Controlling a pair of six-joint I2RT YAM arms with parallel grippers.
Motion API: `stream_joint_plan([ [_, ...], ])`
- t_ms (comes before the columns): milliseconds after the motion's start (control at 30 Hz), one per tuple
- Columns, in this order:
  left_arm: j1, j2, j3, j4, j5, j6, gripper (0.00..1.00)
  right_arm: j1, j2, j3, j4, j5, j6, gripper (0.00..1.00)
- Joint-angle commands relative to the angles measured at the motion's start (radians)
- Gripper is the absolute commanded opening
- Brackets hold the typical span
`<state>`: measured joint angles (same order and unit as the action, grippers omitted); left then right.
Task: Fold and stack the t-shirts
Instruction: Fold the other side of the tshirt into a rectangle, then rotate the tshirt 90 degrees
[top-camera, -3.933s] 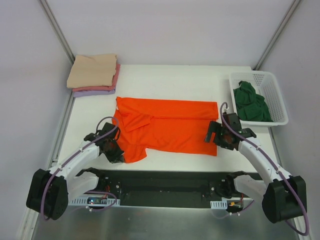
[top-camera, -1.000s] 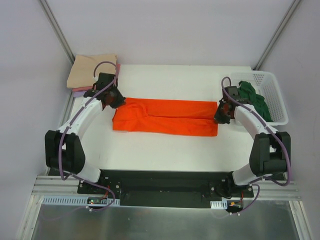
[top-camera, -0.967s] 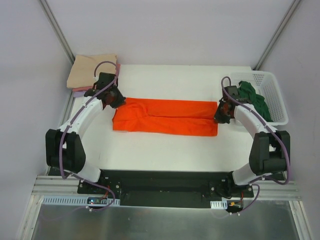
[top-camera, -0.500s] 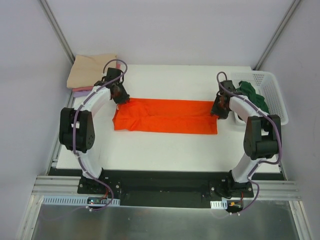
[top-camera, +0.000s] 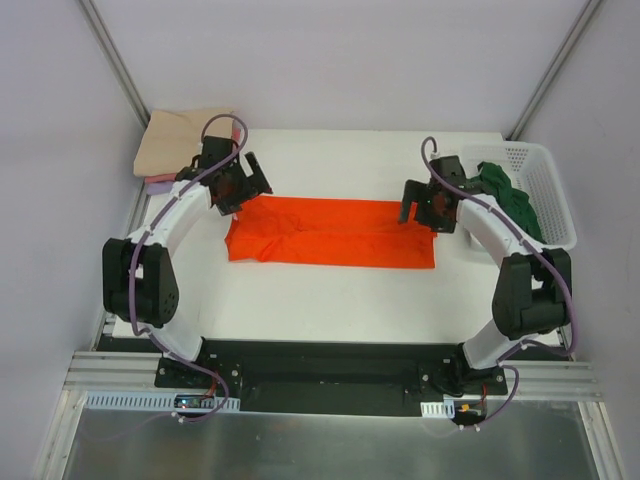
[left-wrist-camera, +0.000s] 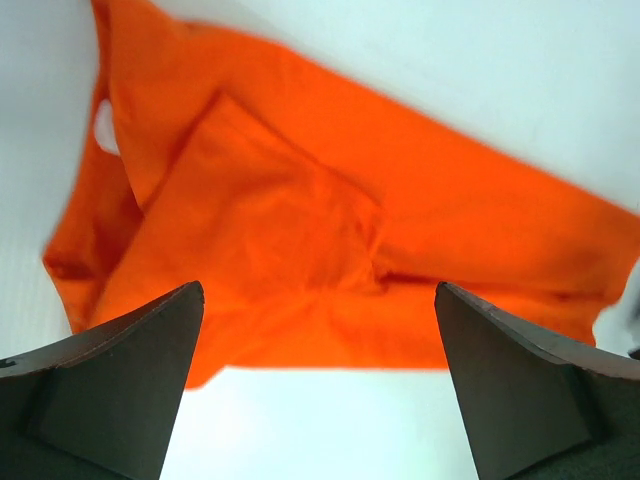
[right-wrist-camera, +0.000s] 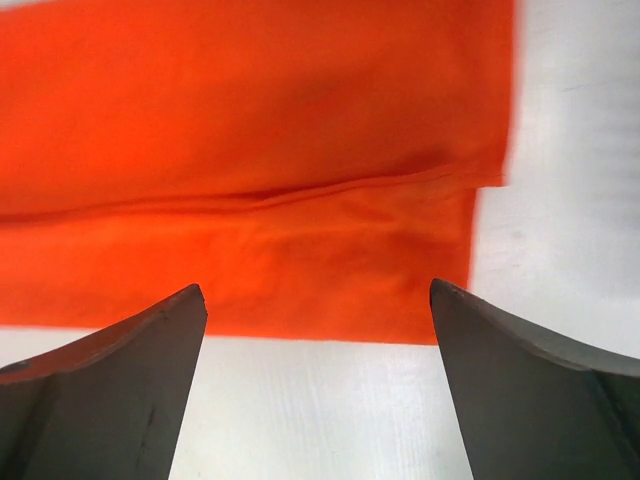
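Observation:
The bright orange t-shirt (top-camera: 330, 232) lies on the white table as a long folded strip. My left gripper (top-camera: 243, 183) hovers open just beyond its far left corner, holding nothing. My right gripper (top-camera: 420, 203) is open over the far right corner, also holding nothing. The left wrist view shows the orange t-shirt (left-wrist-camera: 300, 230) with a folded sleeve, past the spread gripper (left-wrist-camera: 318, 290). The right wrist view shows the orange t-shirt's (right-wrist-camera: 250, 150) hem end beyond the open gripper (right-wrist-camera: 316, 288). A dark green t-shirt (top-camera: 505, 200) sits crumpled in the basket. Folded beige, pink and lavender t-shirts (top-camera: 180, 140) are stacked at the far left.
The white mesh basket (top-camera: 553, 205) stands at the table's right edge, close to my right arm. The folded stack overhangs the table's far left corner. Bare white table (top-camera: 340, 300) stretches between the orange strip and the arm bases.
Both grippers were shut on the orange t-shirt's far corners and have opened and let it go. The shirt now rests as a narrow strip; both grippers have drawn slightly inward.

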<state>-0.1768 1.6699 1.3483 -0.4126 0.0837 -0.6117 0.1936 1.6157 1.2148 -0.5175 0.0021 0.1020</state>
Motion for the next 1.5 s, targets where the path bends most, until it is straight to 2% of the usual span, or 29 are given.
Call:
stream_joint_plan([
  [0, -0.029, -0.076, -0.139, -0.018, 0.131, -0.020, 0.99, 0.105, -0.037, -0.037, 0.002, -0.125, -0.059, 0.96],
  [167, -0.018, -0.093, -0.261, -0.009, -0.028, -0.025, 0.99, 0.153, -0.022, -0.130, 0.045, -0.169, -0.041, 0.96],
  [333, 0.011, 0.014, -0.291, 0.014, 0.053, -0.042, 0.99, 0.130, 0.041, -0.179, 0.077, -0.152, -0.001, 0.96],
  [567, 0.083, 0.034, -0.371, 0.009, -0.027, -0.011, 0.99, 0.072, 0.041, -0.245, 0.099, -0.136, 0.010, 0.96],
  [767, 0.097, 0.054, -0.302, 0.014, 0.065, 0.036, 0.99, 0.069, 0.015, -0.310, 0.123, -0.177, 0.011, 0.96],
  [900, 0.091, 0.134, -0.184, 0.014, 0.102, 0.020, 0.99, 0.089, -0.072, -0.409, 0.123, -0.200, 0.034, 0.96],
  [1033, 0.051, 0.255, -0.028, 0.014, 0.097, -0.011, 0.99, 0.165, -0.195, -0.546, 0.087, -0.200, 0.097, 0.96],
  [1167, -0.004, 0.434, 0.210, 0.012, 0.082, -0.029, 0.99, 0.366, -0.289, -0.643, 0.128, -0.290, 0.253, 0.96],
  [1200, -0.019, 0.492, 0.320, -0.001, 0.090, -0.036, 0.99, 0.435, -0.306, -0.647, 0.140, -0.307, 0.278, 0.96],
  [1267, -0.045, 0.603, 0.479, -0.017, 0.140, -0.040, 0.99, 0.556, -0.316, -0.641, 0.195, -0.359, 0.309, 0.96],
  [1333, -0.076, 0.698, 0.651, -0.018, 0.139, -0.057, 0.99, 0.660, -0.277, -0.592, 0.260, -0.466, 0.263, 0.96],
  [1367, -0.091, 0.753, 0.739, -0.020, 0.143, -0.068, 0.99, 0.719, -0.231, -0.527, 0.258, -0.478, 0.230, 0.96],
  [1467, -0.118, 0.901, 1.024, -0.015, 0.261, -0.157, 0.99, 0.780, -0.160, -0.384, 0.186, -0.427, 0.145, 0.96],
])
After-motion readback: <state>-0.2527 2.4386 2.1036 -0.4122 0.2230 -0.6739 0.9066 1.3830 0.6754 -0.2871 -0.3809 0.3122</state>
